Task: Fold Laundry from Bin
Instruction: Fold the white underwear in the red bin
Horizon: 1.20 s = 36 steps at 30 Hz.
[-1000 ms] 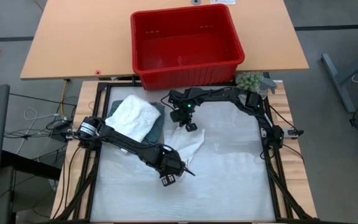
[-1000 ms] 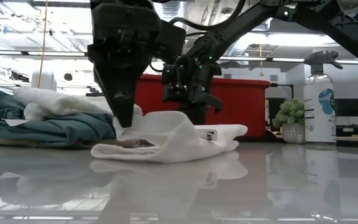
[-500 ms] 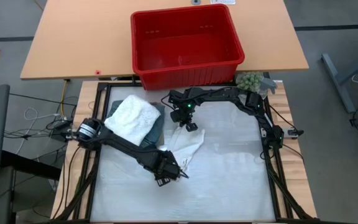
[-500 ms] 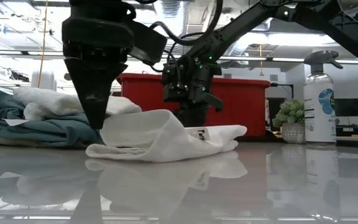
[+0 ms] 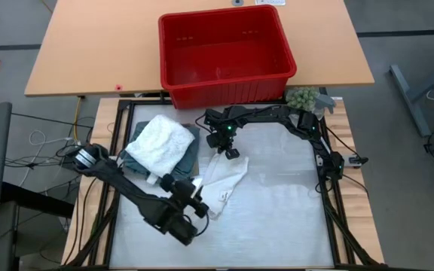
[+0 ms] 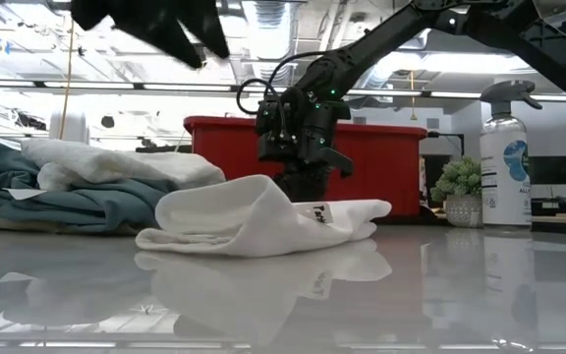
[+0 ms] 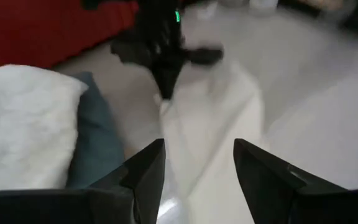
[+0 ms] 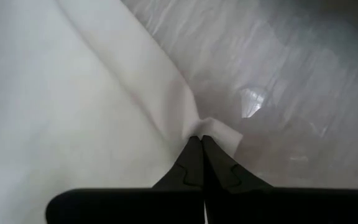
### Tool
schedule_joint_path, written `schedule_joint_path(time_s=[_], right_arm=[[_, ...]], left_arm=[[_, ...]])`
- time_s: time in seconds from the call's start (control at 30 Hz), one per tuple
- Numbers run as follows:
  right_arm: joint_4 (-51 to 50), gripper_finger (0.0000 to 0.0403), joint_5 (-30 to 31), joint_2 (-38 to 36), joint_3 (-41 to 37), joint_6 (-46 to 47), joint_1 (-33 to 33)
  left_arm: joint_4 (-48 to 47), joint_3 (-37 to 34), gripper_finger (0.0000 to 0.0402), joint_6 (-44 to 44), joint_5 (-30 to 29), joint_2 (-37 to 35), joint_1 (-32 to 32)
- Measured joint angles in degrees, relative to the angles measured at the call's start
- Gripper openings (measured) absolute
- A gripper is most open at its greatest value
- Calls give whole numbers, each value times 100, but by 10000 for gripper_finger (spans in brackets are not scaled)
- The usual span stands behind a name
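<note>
A crumpled white cloth garment (image 5: 223, 183) lies at the high view's centre; the right gripper (image 5: 230, 153) pinches its upper corner, while the left gripper (image 7: 197, 165), fingers spread, hovers lower left, apart.

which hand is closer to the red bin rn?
Right. The right hand pinches the white cloth just in front of the bin; the left hand is open, farther from the bin.

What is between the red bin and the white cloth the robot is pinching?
In the high view, the right gripper and its dark arm sit between the red bin and the white cloth, over bare tabletop.
</note>
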Motion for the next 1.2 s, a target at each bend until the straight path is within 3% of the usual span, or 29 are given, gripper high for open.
schedule_joint_path(time_s=[0.1, 0.33, 0.67, 0.9, 1.03, 1.2], right_arm=[[4, 14, 0, 0, 0, -2, 0], [73, 14, -35, 2, 0, 0, -1], [95, 14, -77, 4, 0, -27, -2], [76, 14, -105, 4, 0, -106, -11], [97, 18, -107, 4, 0, -97, -11], [-138, 57, -85, -151, 210, -294, -111]], left_arm=[[347, 9, 178, -404, -256, 13, -55], [1808, 4, 171, 296, 59, 865, -83], [1520, -2, 123, -730, 105, 1877, -86], [1789, 11, 105, -1343, 758, 2378, -73], [1791, 16, 97, -1172, 923, 2374, -194], [1821, 22, 91, -777, 1328, 2321, -258]])
